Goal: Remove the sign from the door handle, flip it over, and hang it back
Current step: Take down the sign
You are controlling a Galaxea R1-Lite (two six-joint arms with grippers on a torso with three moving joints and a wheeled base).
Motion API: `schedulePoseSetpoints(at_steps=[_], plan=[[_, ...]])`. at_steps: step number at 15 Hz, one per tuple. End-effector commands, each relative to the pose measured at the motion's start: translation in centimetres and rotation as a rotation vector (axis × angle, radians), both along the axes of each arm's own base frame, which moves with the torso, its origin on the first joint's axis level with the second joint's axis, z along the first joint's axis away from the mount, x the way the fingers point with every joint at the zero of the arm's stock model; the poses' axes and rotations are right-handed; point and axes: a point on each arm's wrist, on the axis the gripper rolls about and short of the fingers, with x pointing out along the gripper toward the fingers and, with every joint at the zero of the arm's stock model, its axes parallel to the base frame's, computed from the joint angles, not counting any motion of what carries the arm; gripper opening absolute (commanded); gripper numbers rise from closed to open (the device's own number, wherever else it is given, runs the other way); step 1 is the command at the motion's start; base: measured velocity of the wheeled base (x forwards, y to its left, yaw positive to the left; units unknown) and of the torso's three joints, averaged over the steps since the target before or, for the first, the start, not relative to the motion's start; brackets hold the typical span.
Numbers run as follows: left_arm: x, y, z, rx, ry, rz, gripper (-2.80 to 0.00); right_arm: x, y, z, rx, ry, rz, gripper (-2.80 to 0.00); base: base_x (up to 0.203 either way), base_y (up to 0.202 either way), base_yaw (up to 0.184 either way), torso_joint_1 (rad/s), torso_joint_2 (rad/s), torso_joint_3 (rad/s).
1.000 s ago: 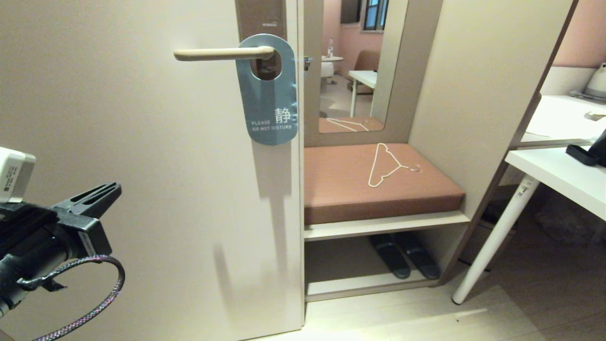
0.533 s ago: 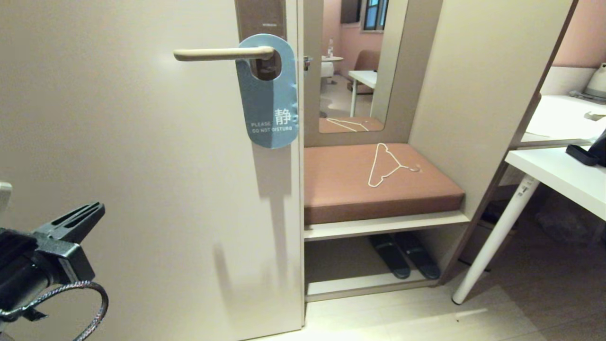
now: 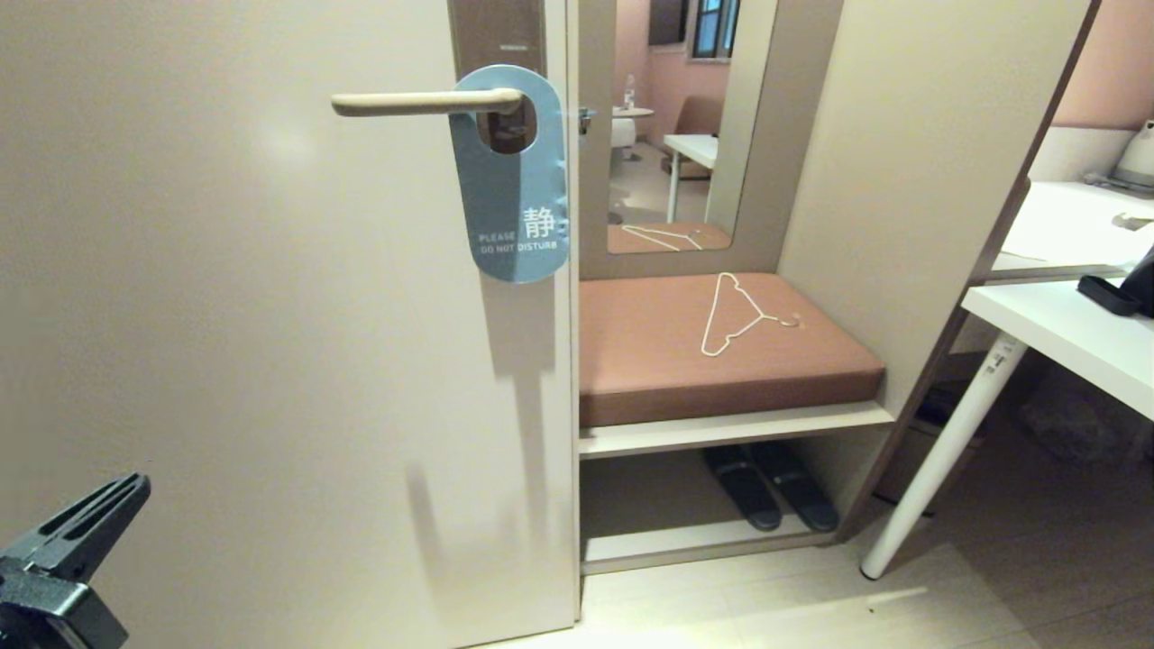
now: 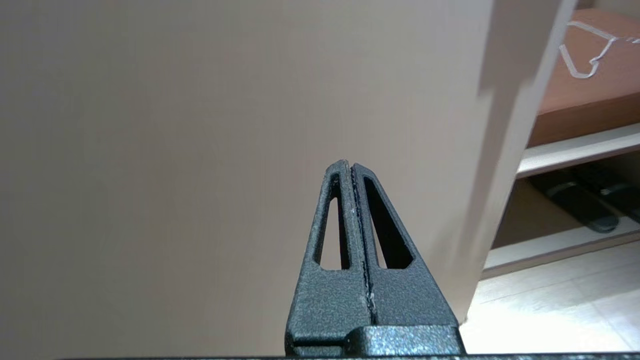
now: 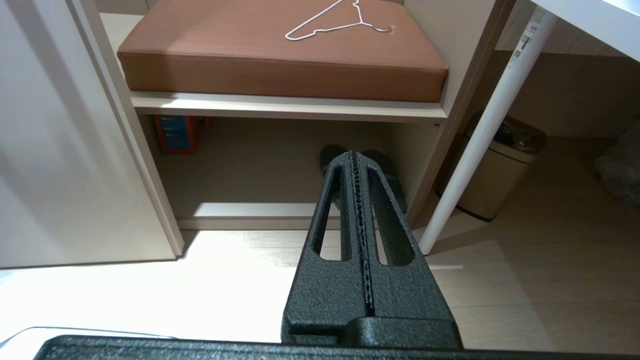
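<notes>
Currently the sign [image 3: 511, 176] hangs on the door handle [image 3: 424, 102], the lever passing through its large hole. Blue-grey face is outward, white lettering reads "PLEASE DO NOT DISTURB" beside a Chinese character. Card hangs flat against the door [image 3: 270, 315], slightly tilted, lower end near the door's edge. Handle is level, mounted on a tall narrow brown plate [image 3: 498, 36].

Left gripper [image 3: 108, 505] sits low in the head view's bottom left corner, well apart from the sign and below it, pointing up toward the door. Left wrist view shows its fingers [image 4: 345, 220] pressed together, nothing between them, bare door surface ahead.

Right gripper [image 5: 356, 165] is not in the head view. Right wrist view shows its jaws pressed closed, empty, held low and aimed at the space under the bench.

Surroundings: brown cushion [image 3: 721, 351] on a bench shelf right of the door, thin white wire hanger [image 3: 735, 315] lying flat on it. Mirror [image 3: 676, 126] above the cushion reflects a room and the hanger. Dark pair of slippers [image 3: 771, 487] on the lower shelf beneath the cushion. White desk [image 3: 1064, 333] with an angled white leg stands at far right. Right wrist view also shows a small bin [image 5: 500, 170] behind the desk leg.
</notes>
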Motion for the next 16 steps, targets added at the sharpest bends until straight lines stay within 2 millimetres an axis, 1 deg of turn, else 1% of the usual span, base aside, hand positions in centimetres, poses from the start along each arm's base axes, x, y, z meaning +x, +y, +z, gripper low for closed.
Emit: schedulePoseSetpoints(at_steps=[1, 10, 16], plan=[[-1.1, 0.5, -0.9, -0.002, -0.011, 0.028, -2.8, 0.0, 0.0, 0.0, -0.001, 0.0, 0.001, -2.8, 0.0, 0.0, 0.0, 0.0, 0.0, 0.0], [-5.6, 1.4, -3.3, -0.007, -0.014, 0.043, -2.8, 0.0, 0.0, 0.0, -0.001, 0.001, 0.001, -2.8, 0.0, 0.0, 0.0, 0.0, 0.0, 0.0], [-7.7, 1.4, -4.9, -0.006, -0.013, 0.053, -2.8, 0.0, 0.0, 0.0, -0.001, 0.001, 0.001, -2.8, 0.0, 0.0, 0.0, 0.0, 0.0, 0.0]])
